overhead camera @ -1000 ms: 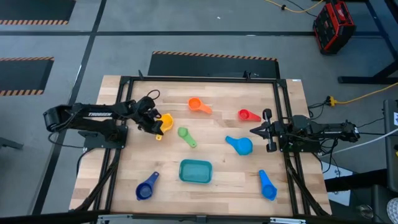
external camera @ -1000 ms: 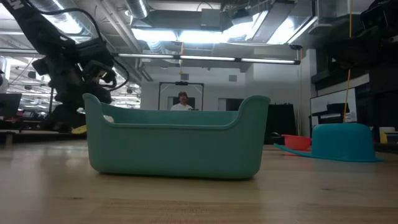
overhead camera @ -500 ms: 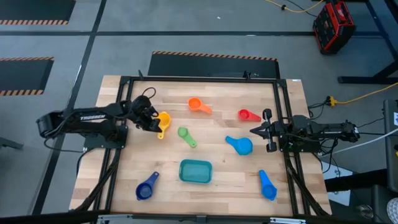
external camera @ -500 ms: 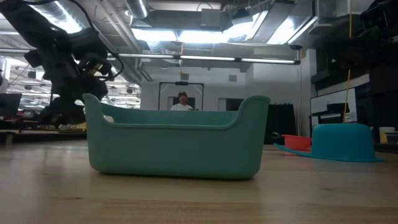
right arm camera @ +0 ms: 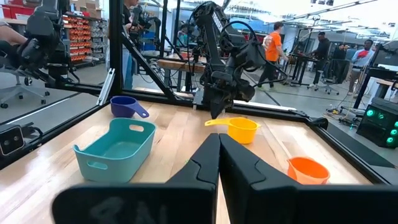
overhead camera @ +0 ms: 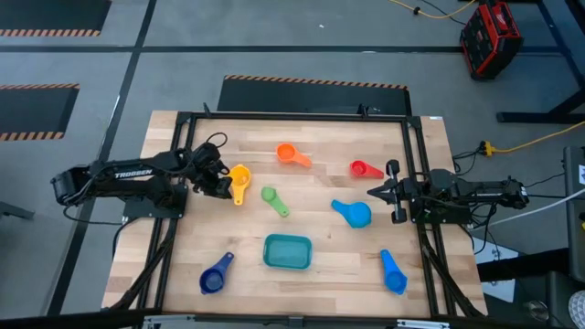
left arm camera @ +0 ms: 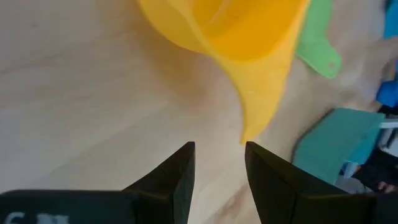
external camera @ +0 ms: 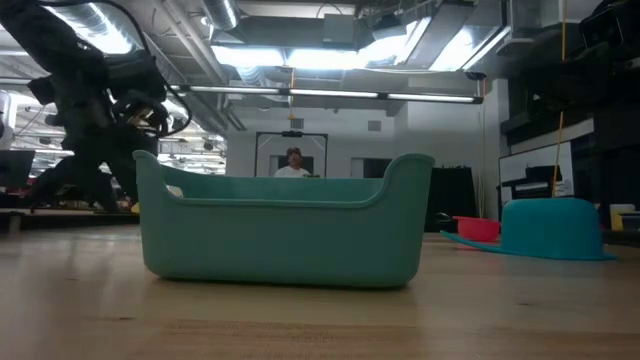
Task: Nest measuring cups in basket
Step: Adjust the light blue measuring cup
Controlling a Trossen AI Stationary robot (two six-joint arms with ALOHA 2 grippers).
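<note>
On the left side of the table, the left gripper hovered just beside the yellow cup. Its fingers stood apart with nothing between them, and the tip of the cup's handle lay just ahead of the gap. The cup sat upright on the wood and was not held.

The step in hand looked like a retreat from the yellow cup. The next move would call for the fingers to draw back further and leave the cup where it sat. The basket stood near the front edge of the table with nothing in it.

Further right lay the green cup and, toward the back, the orange cup. The dark blue cup sat front-left of the basket. The light blue cup stood mouth down right of centre, the red cup behind it, and the blue cup lay near the front right.

At the right edge the right gripper waited between the red and light blue cups, its fingers pressed together on nothing. All 7 cups lay outside the basket, so nesting had not begun.
</note>
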